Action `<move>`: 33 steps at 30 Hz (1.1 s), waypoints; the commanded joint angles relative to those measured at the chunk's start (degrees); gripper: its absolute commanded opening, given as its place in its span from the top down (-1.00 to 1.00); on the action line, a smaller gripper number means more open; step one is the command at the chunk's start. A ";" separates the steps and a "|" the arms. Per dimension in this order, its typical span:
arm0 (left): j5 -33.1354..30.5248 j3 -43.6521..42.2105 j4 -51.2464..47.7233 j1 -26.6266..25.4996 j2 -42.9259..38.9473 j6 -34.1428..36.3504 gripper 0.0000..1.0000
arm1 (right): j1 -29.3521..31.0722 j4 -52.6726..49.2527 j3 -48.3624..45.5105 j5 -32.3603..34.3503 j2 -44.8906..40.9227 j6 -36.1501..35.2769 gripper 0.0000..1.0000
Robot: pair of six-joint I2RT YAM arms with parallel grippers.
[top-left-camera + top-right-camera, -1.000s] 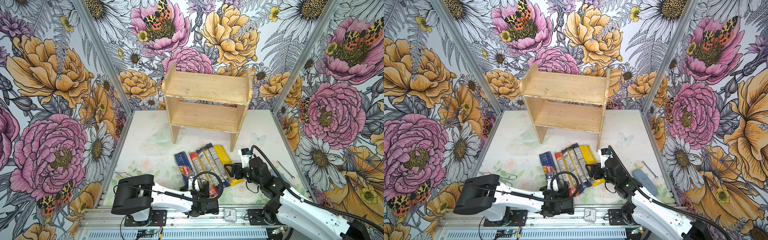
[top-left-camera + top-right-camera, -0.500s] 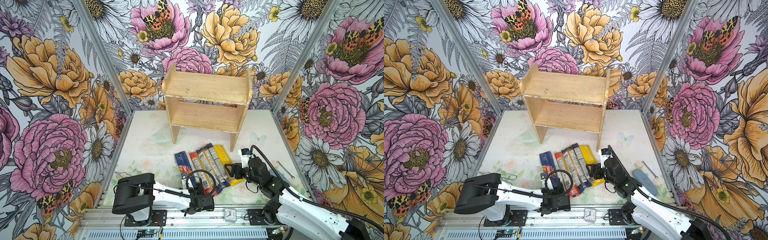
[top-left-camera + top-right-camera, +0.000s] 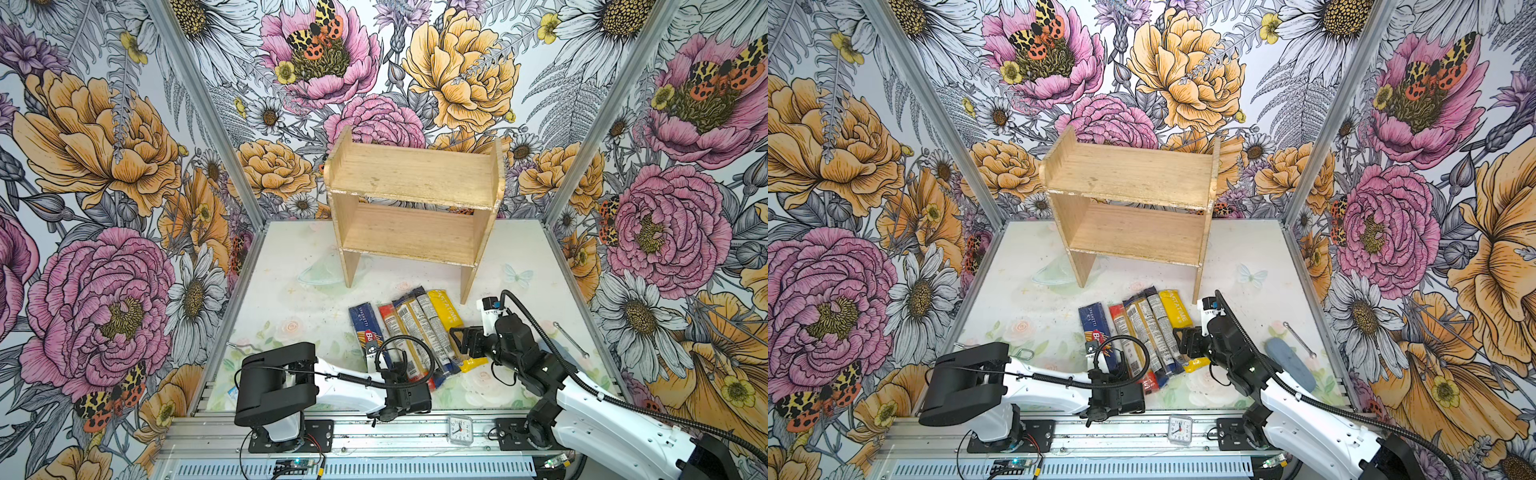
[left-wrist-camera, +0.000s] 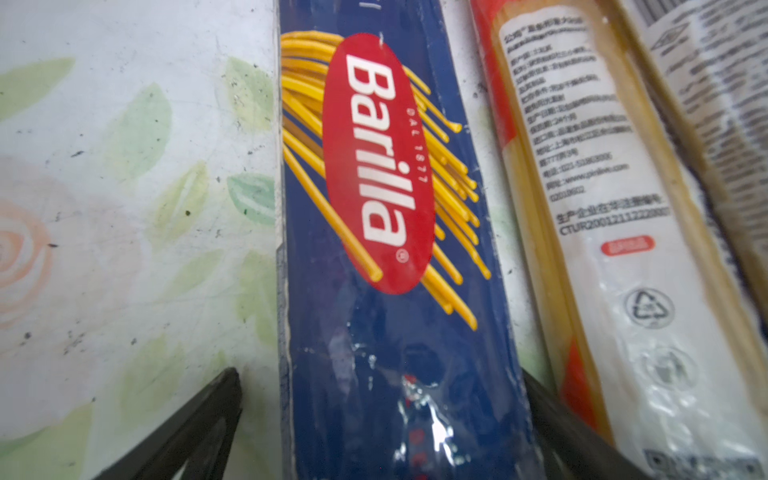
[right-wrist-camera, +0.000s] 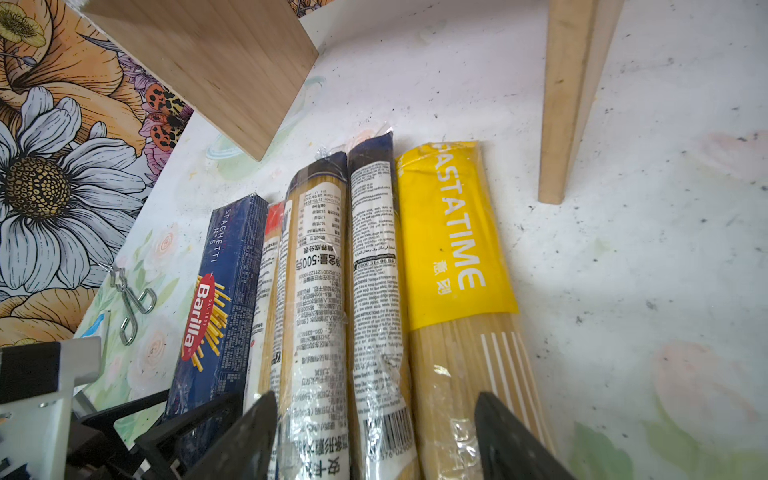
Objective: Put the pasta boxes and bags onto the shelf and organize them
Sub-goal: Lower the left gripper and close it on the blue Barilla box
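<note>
Several long pasta packs lie side by side on the table in front of the shelf [image 3: 411,174] [image 3: 1133,178]: a dark blue Barilla box [image 3: 363,328] [image 4: 374,166], a red-ended bag [image 3: 388,326] [image 4: 582,208], two clear blue-ended bags [image 3: 419,328] [image 5: 332,270] and a yellow bag [image 3: 445,316] [image 5: 453,249]. My left gripper [image 3: 384,368] [image 4: 382,415] is open, low over the Barilla box's near end, with one finger on each side of the box. My right gripper [image 3: 455,343] [image 5: 374,415] is open above the near ends of the clear bags and the yellow bag. Both shelf tiers are bare.
A grey-blue pad [image 3: 1289,368] and a thin metal tool [image 3: 571,338] lie at the right of the table. A wire clip [image 5: 133,299] lies at the left. A small clock [image 3: 460,430] sits on the front rail. The shelf's right leg [image 5: 565,104] stands just beyond the yellow bag.
My left wrist has shifted slightly sideways at the packs' near ends. The right gripper's jaws have narrowed a little. The packs have not moved.
</note>
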 commanded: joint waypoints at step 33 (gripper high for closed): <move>11.61 -4.78 0.18 -2.14 -0.50 -8.08 0.19 | 0.35 0.34 2.73 0.74 -0.64 -2.12 -0.49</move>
